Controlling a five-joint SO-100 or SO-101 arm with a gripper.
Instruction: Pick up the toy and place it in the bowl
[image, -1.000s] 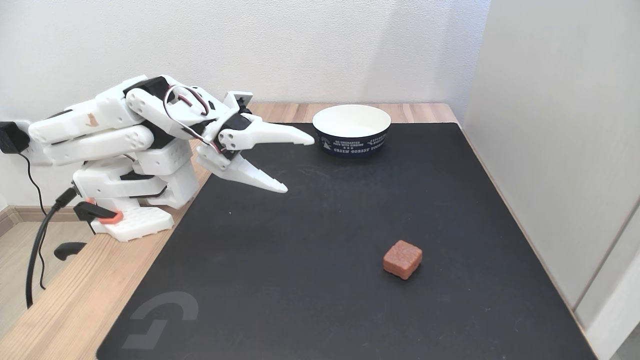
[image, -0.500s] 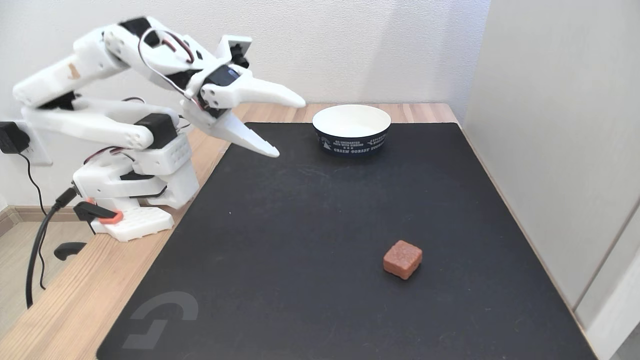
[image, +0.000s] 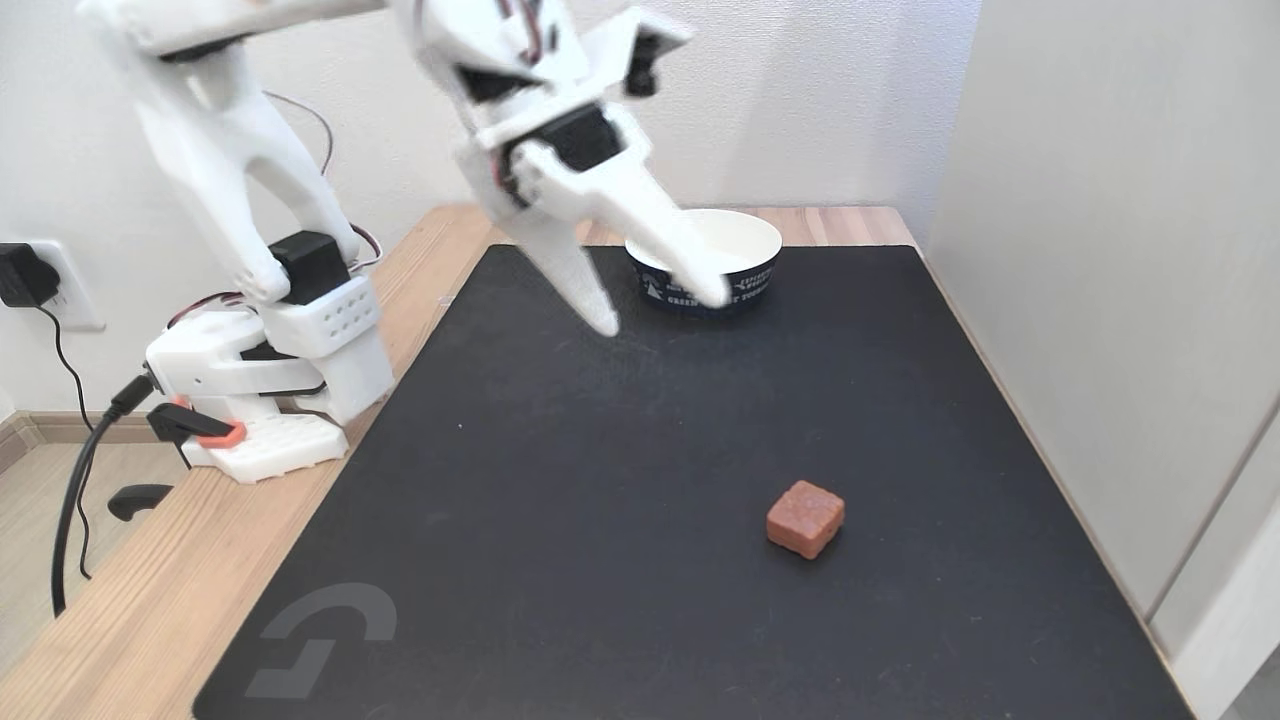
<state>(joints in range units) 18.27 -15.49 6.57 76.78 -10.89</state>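
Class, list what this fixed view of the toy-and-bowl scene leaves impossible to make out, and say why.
- Upper arm: cut off by the top edge.
- Hand: fingertips motion-blurred, though spread open.
- Bowl: its near-left rim and part of the print hidden by a finger; the lettering is too small to read fully.
- Toy: underside hidden.

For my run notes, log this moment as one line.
phase: approach | gripper: open, empty, raised over the mat | toy: on mat, untouched | bowl: empty, at mat's far edge
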